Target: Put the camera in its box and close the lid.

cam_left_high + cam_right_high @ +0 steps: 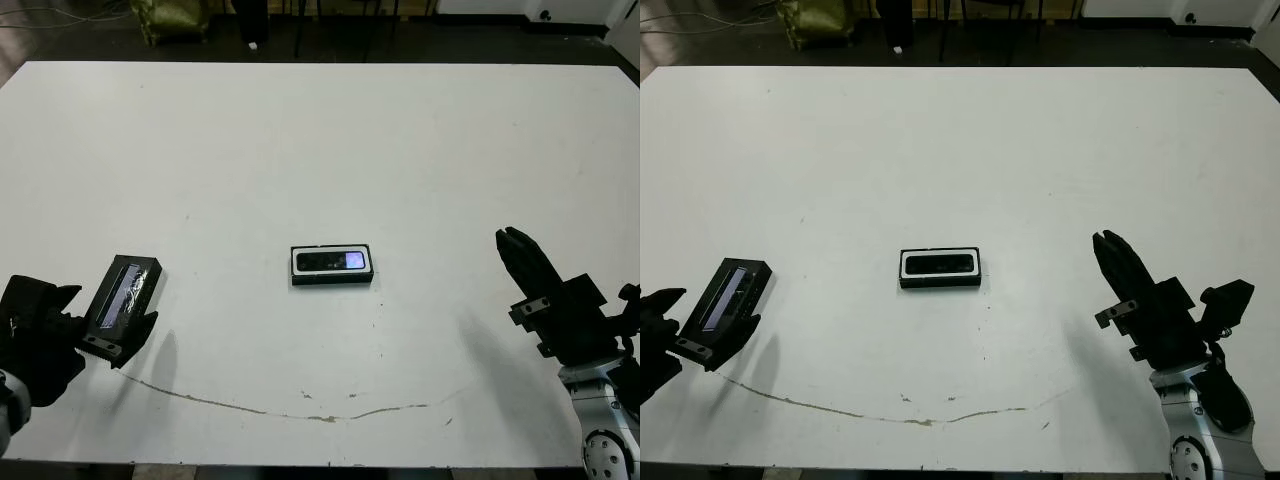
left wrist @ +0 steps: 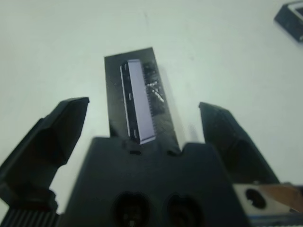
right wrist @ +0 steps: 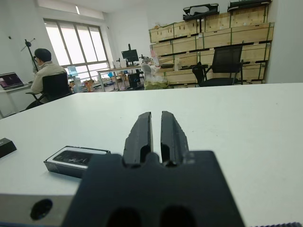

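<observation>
Camera: the small slim black bar-shaped camera (image 1: 332, 262) is seen lying flat inside its box, in the middle of the table.
Box: the small shallow black tray with a white lining (image 1: 331, 282) is left uncovered, so only the closing part of the job is judged to be left.
Lid: the flat black rectangular lid with a shiny grey strip on top (image 1: 125, 292) is found far to the left, well apart from the box, near the table's front edge.
Left gripper: the left gripper (image 2: 143, 104) is spread wide, with one black finger on each side of the lid. No squeeze is seen, and the fingers are kept apart from the lid's sides. Whether the lid lies flat on the table cannot be told.
Right gripper: the right gripper (image 3: 156, 116) is pressed nearly together with nothing between its fingers, and it is held off to the right of the box.
Table: the big white table (image 1: 300, 150) is bare around the box.
How the lid may feel: it is guessed to be light, stiff and thin, with a smooth top that could slip.
Where to hold: the two long side edges should be pinched, near the middle, so the lid is kept level when it is set on the box.
</observation>
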